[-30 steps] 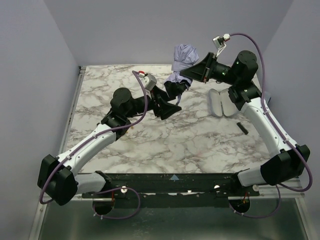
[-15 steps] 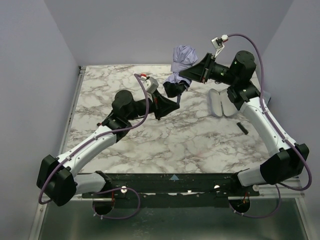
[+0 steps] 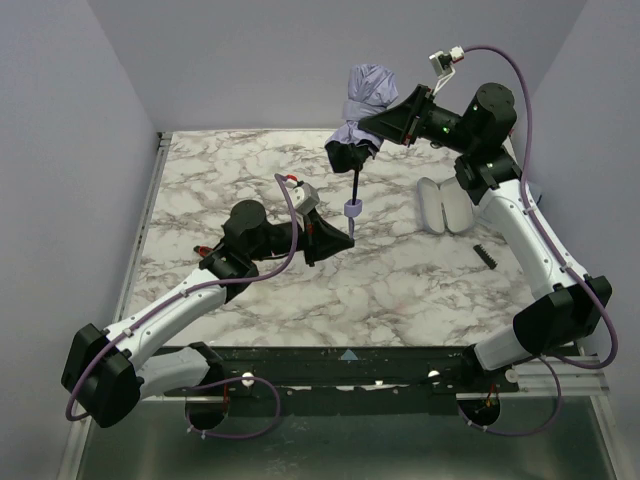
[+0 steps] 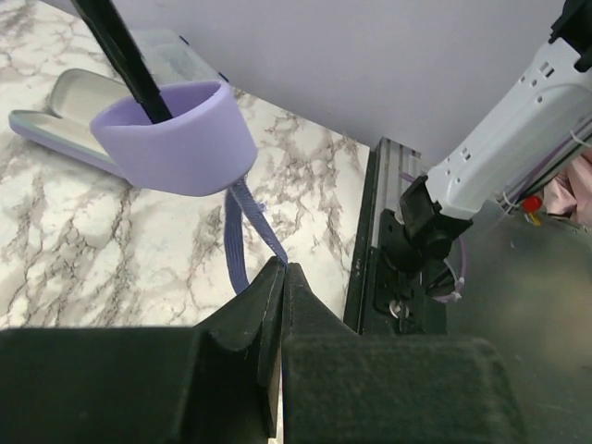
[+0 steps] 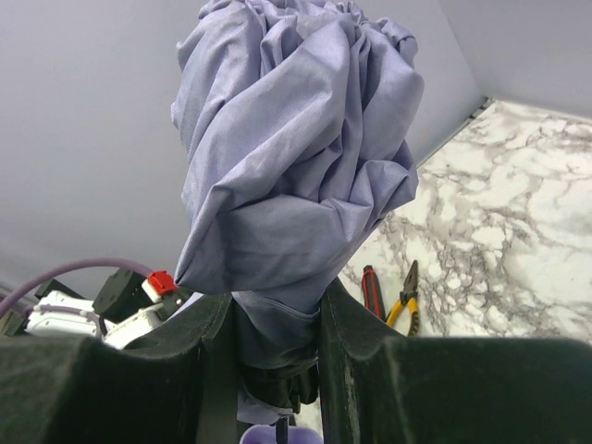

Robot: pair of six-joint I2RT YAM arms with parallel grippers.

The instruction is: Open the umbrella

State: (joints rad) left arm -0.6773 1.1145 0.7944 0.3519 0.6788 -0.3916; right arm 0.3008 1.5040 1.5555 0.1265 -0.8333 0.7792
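The umbrella [image 3: 368, 100] hangs in the air at the back of the table, its lavender fabric still bunched. My right gripper [image 3: 374, 127] is shut on the lower part of the bundle [image 5: 296, 157], with a finger [image 5: 356, 342] on each side. A thin black shaft [image 3: 355, 186] runs down to the small lavender handle [image 3: 351, 209]. In the left wrist view the handle [image 4: 176, 134] floats above the marble, and a purple wrist strap [image 4: 242, 231] hangs from it. My left gripper [image 4: 285, 268] is shut on that strap, just below the handle [image 3: 335, 238].
A pale open case [image 3: 441, 205] lies on the marble table [image 3: 250, 160] at the right, with a small black ridged piece [image 3: 483, 254] nearer the front. Yellow-handled pliers [image 5: 404, 296] and a red-and-black tool [image 5: 372, 291] lie at the left, by my left arm. Walls close in the back and sides.
My left gripper has shut on the strap and drawn back toward the front. The handle has been pulled down from the bundle, and the black shaft now shows between fabric and handle.
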